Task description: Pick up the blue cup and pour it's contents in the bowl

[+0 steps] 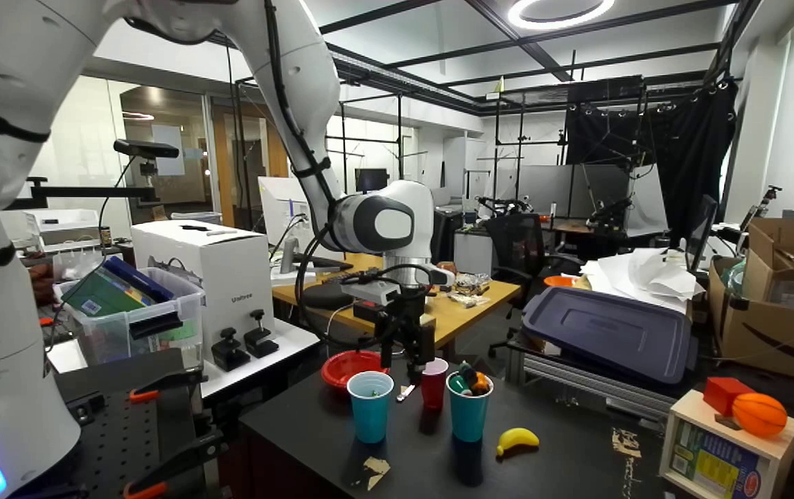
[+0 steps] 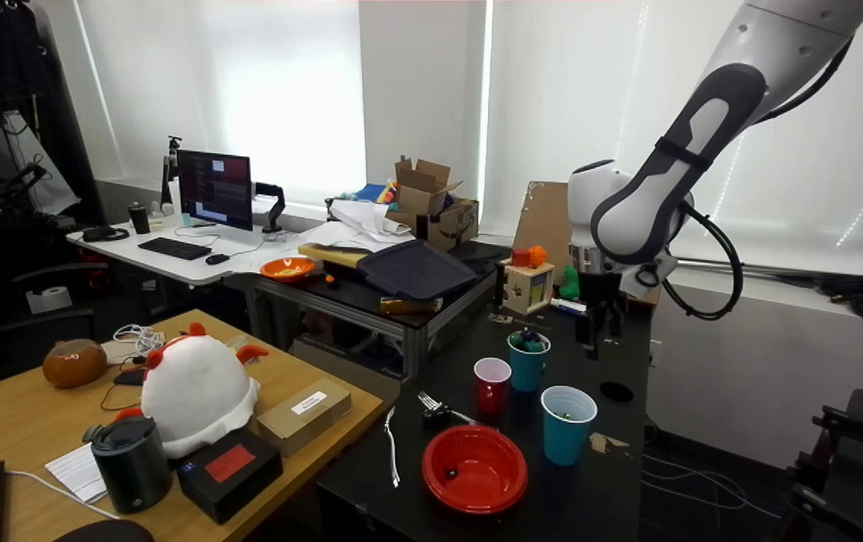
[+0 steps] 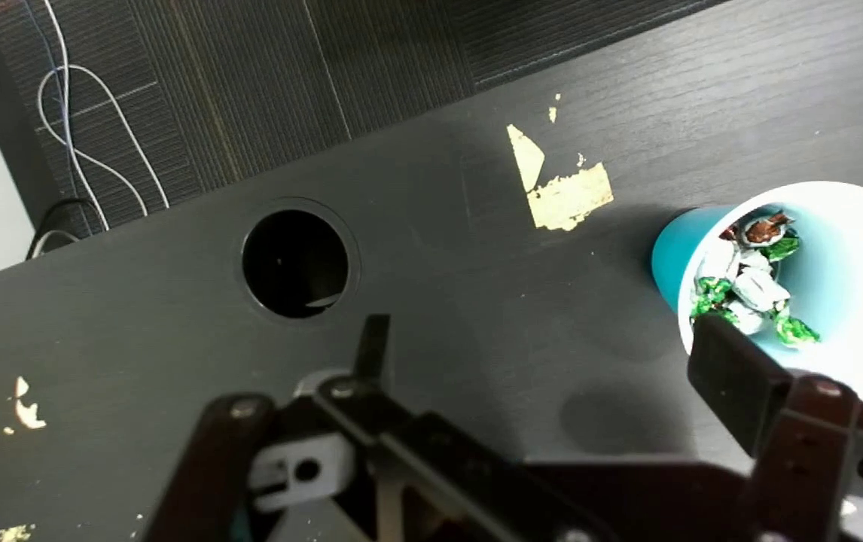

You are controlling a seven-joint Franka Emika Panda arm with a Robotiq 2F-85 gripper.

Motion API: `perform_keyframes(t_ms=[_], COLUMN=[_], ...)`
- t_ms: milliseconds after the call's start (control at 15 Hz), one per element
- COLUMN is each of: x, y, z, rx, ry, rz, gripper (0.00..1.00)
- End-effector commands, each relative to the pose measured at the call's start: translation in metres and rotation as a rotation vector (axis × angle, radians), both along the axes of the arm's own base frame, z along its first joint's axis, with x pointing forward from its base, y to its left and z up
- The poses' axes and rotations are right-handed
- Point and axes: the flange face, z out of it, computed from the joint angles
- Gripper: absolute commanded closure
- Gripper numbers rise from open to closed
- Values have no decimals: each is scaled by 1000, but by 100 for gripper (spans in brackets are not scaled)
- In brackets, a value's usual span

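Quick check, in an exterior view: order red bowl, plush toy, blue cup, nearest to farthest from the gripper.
1. Blue cup: black table, lower than the gripper.
2. Red bowl: same table, picture-left of the cup.
3. Plush toy: wooden table, farther picture-left.

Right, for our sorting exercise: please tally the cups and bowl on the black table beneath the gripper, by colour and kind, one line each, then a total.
Blue cups: 2
Red cup: 1
Red bowl: 1
Total: 4
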Motion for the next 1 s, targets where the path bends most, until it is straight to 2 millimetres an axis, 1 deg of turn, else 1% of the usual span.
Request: perform_keyframes(t_ms=[0,67,133,400,667,933], x=[5,3,1,4,4,5], y=[5,3,3,3,3,0], z=[-5,6,-11,-5,-4,-21], rx=[10,16,9,11,11,76], ry=[7,14,13,6,5,-21], rz=[-32,-42,-16,-23,-23,-52], gripper=[0,0,0,0,0,0])
